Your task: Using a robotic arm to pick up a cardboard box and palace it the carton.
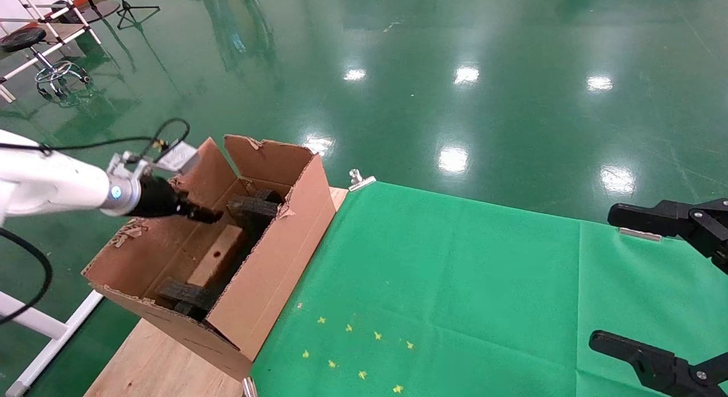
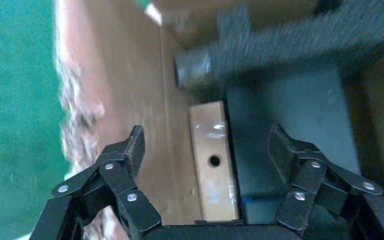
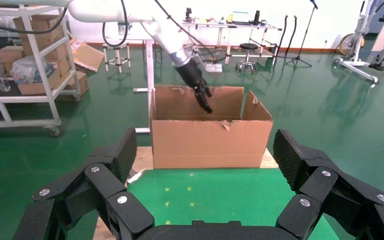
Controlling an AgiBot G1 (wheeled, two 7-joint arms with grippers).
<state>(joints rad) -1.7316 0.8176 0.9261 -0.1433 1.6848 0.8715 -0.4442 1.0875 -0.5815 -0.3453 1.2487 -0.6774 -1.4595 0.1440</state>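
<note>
The large brown carton with torn flaps stands on the table's left end. The slim cardboard box stands inside it on its narrow side, round hole up, between two black foam blocks. My white left arm reaches over the carton; its gripper is open and empty just above the box. In the left wrist view the box lies between the spread fingers of the left gripper, untouched. My right gripper is open and empty at the far right.
A green cloth covers the table, with small yellow marks near its front. Bare wood shows under the carton. A metal clip holds the cloth's far corner. In the right wrist view the carton faces the right gripper.
</note>
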